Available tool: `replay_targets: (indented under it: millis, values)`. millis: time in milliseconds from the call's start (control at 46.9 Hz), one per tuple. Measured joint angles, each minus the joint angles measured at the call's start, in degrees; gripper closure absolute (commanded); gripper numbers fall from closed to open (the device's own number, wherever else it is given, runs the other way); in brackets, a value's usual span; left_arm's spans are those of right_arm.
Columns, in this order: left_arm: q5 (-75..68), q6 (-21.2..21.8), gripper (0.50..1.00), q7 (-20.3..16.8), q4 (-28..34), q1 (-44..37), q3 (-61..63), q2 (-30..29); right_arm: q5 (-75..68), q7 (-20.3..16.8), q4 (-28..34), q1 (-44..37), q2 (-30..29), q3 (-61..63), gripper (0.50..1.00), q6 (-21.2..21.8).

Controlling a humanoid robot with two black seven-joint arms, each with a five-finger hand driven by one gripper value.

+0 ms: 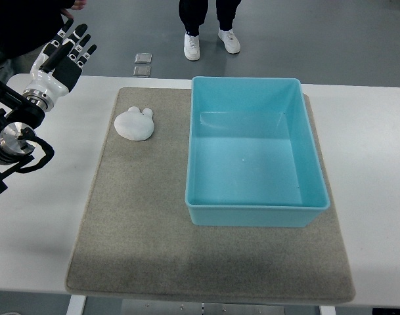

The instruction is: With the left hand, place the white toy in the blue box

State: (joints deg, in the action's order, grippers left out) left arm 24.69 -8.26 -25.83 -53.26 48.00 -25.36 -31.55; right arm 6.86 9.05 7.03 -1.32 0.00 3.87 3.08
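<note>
A white tabletop [35, 243] fills most of the frame, seen from steeply above. A rectangular grey-brown felt mat [134, 236] covers its middle. In the upper left part of the mat lies a small white rounded toy [135, 123] with two little ear-like bumps on its upper edge. It rests flat on the mat, untouched.

To the right of the toy, on the same mat, stands a large light-blue rectangular plastic box [257, 213] with an open top. The toy lies outside the box, near its left wall but apart from it.

In the upper left corner of the frame, the robot's left hand [63, 58], white with black fingers [80, 41], is raised over the table's far left edge. Its fingers are spread and straight, pointing toward the top of the frame, and hold nothing. The toy lies to the right of the hand and somewhat lower in the frame, well apart from it.

At the top centre, beyond the table, a person's legs and white shoes [211, 44] stand on a grey floor [318, 39].
</note>
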Motion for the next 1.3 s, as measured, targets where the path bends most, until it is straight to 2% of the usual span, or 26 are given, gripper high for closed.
replay_targets:
  millis: [320, 597, 960, 1301]
  values:
    - [0.0, -0.2, 0.500, 0.1, -0.2, -0.1, 0.0, 0.0, 0.0, 0.0, 0.0, 0.0, 0.0, 0.0, 0.564, 0.0]
    - [0.1, -3.7, 0.500, 0.0, 0.1, 0.0, -0.1, 0.0, 0.0, 0.0, 0.0, 0.0, 0.0, 0.0, 0.564, 0.0]
    - [-0.1, -4.2, 0.500, 0.0, 3.6, 0.2, 0.5, 0.1, 0.0, 0.0, 0.0, 0.0, 0.0, 0.0, 0.564, 0.0]
    - [0.0, -4.6, 0.500, 0.1, 3.2, -0.2, 0.7, 0.3, 0.0, 0.0, 0.0, 0.0, 0.0, 0.0, 0.564, 0.0]
